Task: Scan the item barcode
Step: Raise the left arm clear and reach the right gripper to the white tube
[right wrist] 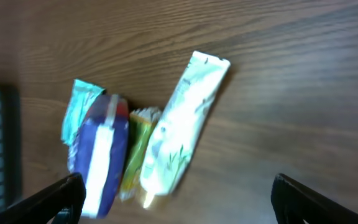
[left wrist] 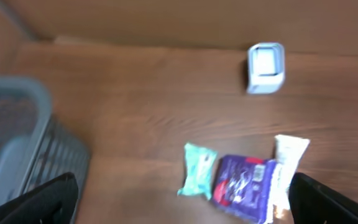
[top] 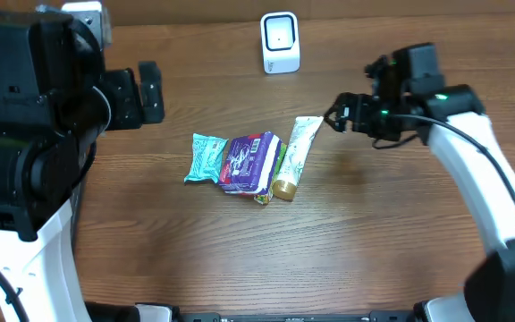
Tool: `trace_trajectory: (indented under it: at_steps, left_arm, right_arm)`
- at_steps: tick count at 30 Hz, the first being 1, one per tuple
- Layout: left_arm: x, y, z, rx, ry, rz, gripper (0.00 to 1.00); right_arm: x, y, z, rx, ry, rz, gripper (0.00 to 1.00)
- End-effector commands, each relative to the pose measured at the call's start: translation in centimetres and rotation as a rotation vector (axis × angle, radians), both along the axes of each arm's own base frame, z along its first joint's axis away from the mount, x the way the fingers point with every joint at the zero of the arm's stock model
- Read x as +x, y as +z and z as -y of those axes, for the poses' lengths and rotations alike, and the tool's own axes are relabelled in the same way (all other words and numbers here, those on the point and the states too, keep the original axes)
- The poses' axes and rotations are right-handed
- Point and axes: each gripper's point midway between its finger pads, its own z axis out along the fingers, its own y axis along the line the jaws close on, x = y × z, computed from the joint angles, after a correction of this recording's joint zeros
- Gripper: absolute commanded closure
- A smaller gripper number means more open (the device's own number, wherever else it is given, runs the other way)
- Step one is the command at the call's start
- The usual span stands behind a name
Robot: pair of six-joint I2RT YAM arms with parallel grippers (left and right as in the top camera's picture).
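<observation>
Nothing is scanned yet: the tube point(top: 295, 156) lies ungripped on the counter point(top: 240, 241) in front of the scanner point(top: 280, 42), the right pincer point(top: 334, 117) and left pincer point(top: 156, 92) flank the scanner, both wide open and empty, so pickup and scanning remain.

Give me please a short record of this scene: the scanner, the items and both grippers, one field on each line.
scanner: white, upright, behind the items
items: teal packet, purple packet, white tube, lying close together
left gripper: open, empty, left of the items
right gripper: open, empty, near the tube's flat end
basket: grey, at the left side
</observation>
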Motion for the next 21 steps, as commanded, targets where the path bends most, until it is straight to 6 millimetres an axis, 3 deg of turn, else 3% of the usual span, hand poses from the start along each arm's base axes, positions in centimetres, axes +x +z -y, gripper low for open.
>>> trace_trajectory:
  at_steps: [1, 5, 8, 14, 21]
  left_arm:
    - [0.7, -2.7, -1.8, 0.018, 0.160, -0.099, 0.00]
    - [1.7, -5.8, -1.7, 0.023, 0.177, -0.200, 0.00]
    - [2.5, -7.9, -1.8, 0.028, 0.202, -0.266, 0.00]
    - [4.4, -11.6, -2.0, 0.059, 0.231, -0.378, 0.00]
    - [5.8, -14.3, -1.8, 0.077, 0.231, -0.455, 0.00]
  right_arm:
    - [1.9, -1.9, -1.6, -0.028, -0.030, -0.004, 0.04]
    - [3.2, -5.4, -3.1, -0.020, -0.057, -0.058, 0.07]
    - [3.2, -7.6, -3.5, -0.024, -0.096, -0.118, 0.13]
    - [3.3, -11.3, -4.3, -0.029, -0.154, -0.197, 0.15]
    - [3.9, -11.9, -5.9, -0.016, -0.127, -0.162, 0.17]
